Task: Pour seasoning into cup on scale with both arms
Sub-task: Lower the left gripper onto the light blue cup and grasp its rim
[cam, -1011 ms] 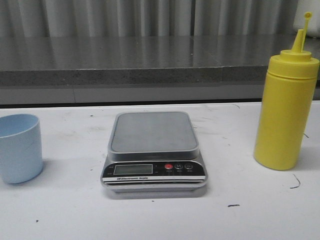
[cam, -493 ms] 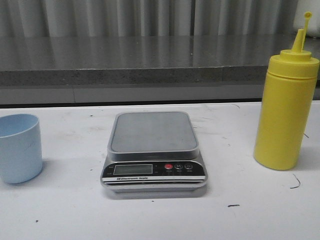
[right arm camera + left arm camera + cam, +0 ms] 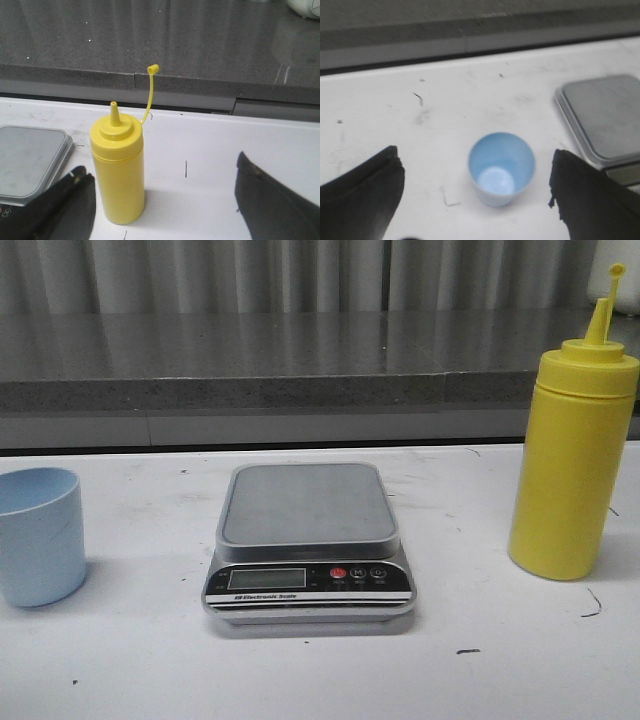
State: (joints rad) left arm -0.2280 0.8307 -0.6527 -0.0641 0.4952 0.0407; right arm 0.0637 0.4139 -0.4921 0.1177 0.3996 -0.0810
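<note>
While your left gripper [image 3: 475, 200] hung above the cup [image 3: 501, 168], its two black fingers [image 3: 360, 195] were spread wide, one on each side of the tumbler and well clear of its wall, gripping nothing. You had the cup standing upright on the white table [image 3: 130, 660], mouth up, long axis vertical, at the far left of the front view [image 3: 38, 536], well apart from the scale [image 3: 308, 540].

Scale sat mid-table, grey platform bare, black panel and display facing the camera. From the left wrist view only a corner of its platform [image 3: 605, 117] showed, off to one side of the cup.

Seasoning [image 3: 571, 465] stood upright at the right of the table, nozzle pointing straight up, long axis vertical, its small cap raised on its tether beside and above the nozzle tip. Your right gripper [image 3: 165, 200] was likewise released: fingers [image 3: 272, 200] set wide, the bottle [image 3: 118, 170] standing between them nearer one finger, not touched by either. Scale edge [image 3: 30, 157] lay just beside the bottle in that view.
</note>
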